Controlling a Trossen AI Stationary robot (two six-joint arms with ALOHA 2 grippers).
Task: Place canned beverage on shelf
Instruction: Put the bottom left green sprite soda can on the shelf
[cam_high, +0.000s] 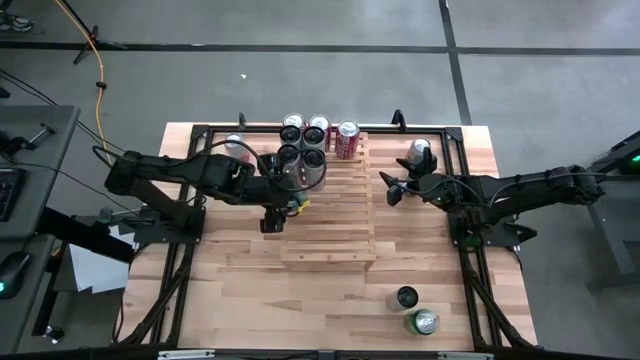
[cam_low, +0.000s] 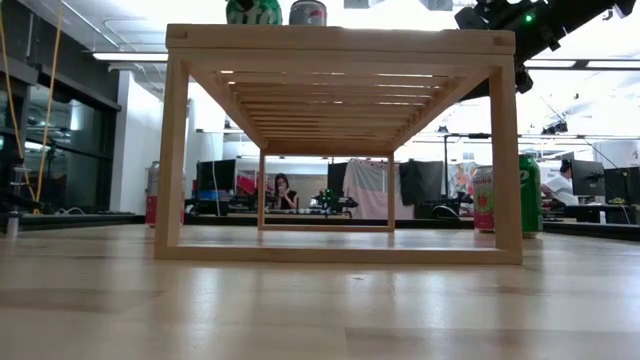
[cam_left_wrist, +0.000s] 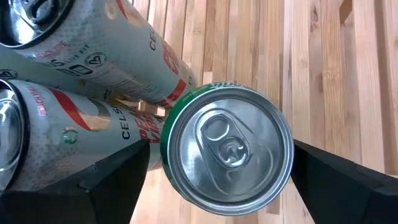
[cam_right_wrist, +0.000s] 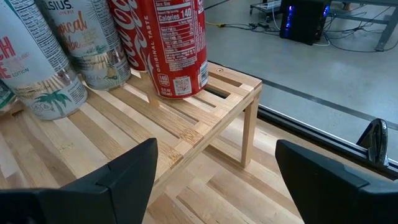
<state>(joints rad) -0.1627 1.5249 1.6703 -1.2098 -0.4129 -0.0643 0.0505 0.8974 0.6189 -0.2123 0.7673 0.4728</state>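
An orange cable (cam_high: 98, 60) trails over the grey floor (cam_high: 300, 70) beyond the surface's (cam_high: 300, 310) far left corner. Past that surface, a seated person (cam_low: 281, 190) faces desks, with monitors (cam_low: 588, 178) off right.

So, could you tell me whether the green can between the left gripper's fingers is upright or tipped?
Upright: the green can stands on the shelf, lid facing the left wrist camera.

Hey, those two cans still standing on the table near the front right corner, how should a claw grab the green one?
Grip the green can around its round side wall, coming down from above on the side away from the dark can. It stands upright, lid up, and the dark can crowds its far side.
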